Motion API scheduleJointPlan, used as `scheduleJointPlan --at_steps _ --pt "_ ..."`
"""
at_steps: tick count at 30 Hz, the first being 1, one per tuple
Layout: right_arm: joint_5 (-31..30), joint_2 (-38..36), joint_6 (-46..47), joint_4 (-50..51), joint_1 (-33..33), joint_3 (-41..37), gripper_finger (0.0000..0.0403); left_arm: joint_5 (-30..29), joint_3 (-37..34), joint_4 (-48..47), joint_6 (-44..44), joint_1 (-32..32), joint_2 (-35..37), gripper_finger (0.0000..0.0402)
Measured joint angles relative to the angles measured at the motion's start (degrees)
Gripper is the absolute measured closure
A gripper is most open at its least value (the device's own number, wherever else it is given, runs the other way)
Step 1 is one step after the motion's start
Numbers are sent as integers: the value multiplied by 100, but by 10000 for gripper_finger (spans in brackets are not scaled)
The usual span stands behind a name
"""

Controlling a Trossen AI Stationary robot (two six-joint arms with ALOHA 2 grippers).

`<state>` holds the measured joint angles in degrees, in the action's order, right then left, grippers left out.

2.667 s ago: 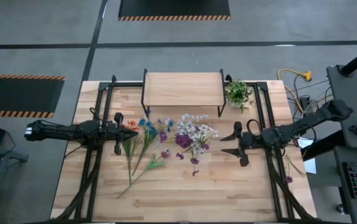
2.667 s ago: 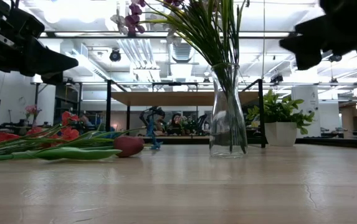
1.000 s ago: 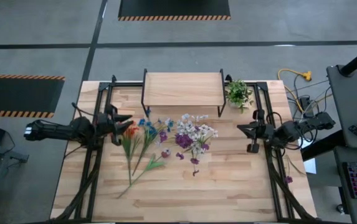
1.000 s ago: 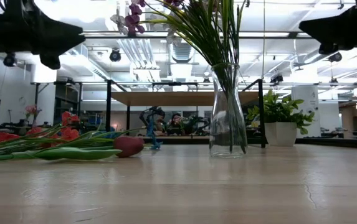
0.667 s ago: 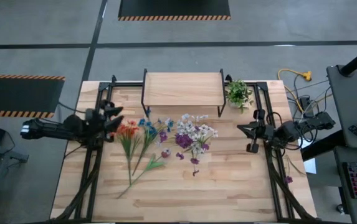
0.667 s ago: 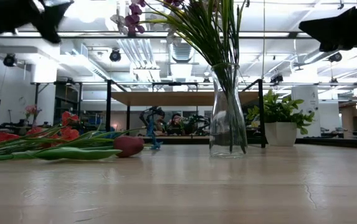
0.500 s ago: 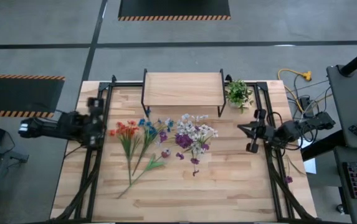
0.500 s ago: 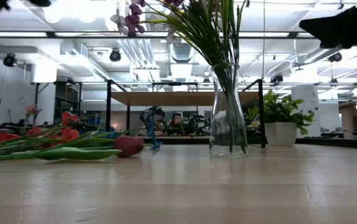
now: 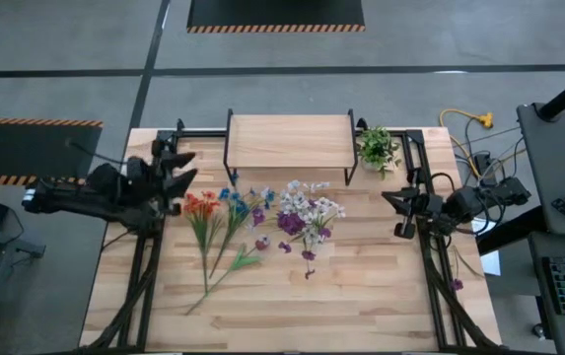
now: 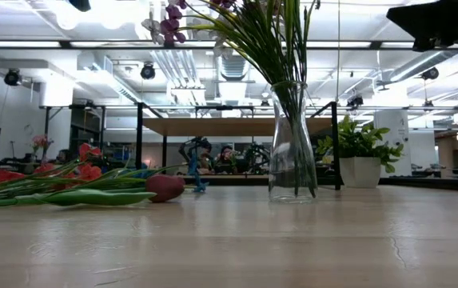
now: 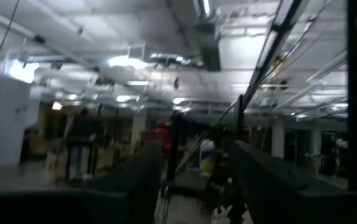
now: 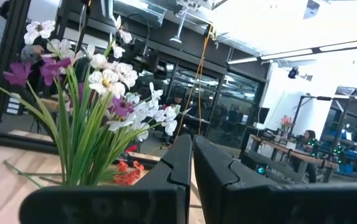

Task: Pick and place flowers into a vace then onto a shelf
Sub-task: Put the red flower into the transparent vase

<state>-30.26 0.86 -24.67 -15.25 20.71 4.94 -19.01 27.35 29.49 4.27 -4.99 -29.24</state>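
Two grippers hang above the table, both empty. The left gripper [image 9: 185, 169] has its fingers apart, with loose flowers [image 9: 213, 222] lying just beside it. The right gripper [image 9: 396, 212] has its fingers pressed together, pointing toward the vase [image 10: 292, 144] of flowers, well apart. The shelf [image 9: 288, 140] stands beyond.

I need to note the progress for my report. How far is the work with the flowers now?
Partly done: a purple and white bunch already stands in the vase. In hand: nothing. The left gripper is open and empty beside the loose flowers lying on the table; the right gripper is shut and empty at the right side. Left: put those flowers in the vase, then set it on the shelf, which is bare.
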Motion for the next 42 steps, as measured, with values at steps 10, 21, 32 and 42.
scheduleJointPlan --at_steps 10,21,32,42 --pt "-12 2 -157 34 -2 31 394 -1348 637 -1417 -1780 -260 -28 221" --pt "-326 0 -320 20 0 31 394 -1660 1469 -4433 -4752 -545 -902 221" --pt "-334 0 -362 -17 -1 31 394 -862 2674 -6859 -7080 -708 -2286 221" --pt "-335 0 -383 -22 -2 31 394 158 3409 -8883 -8435 -717 -3467 221"
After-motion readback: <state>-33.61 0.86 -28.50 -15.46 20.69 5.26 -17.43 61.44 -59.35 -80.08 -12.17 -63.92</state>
